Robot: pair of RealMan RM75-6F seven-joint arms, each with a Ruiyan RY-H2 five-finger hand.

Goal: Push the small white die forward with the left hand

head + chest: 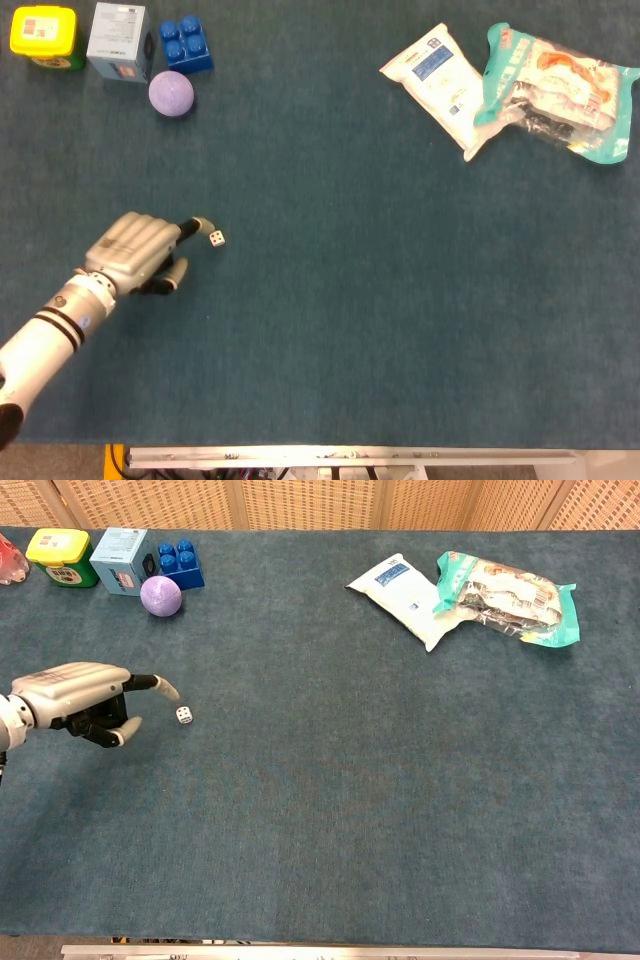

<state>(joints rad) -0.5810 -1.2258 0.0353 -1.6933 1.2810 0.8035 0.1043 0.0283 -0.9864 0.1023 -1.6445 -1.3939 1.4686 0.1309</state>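
The small white die (216,238) sits on the blue-green cloth (350,300), well below and a little right of the purple ball (171,94), with the left hand (135,255) just beside it: one finger stretched toward it, the rest curled in, holding nothing. The fingertip looks raised slightly off the die rather than touching. It seems hard, light and prone to tumble, so I'd nudge it low and square on its near face; the right hand isn't visible.
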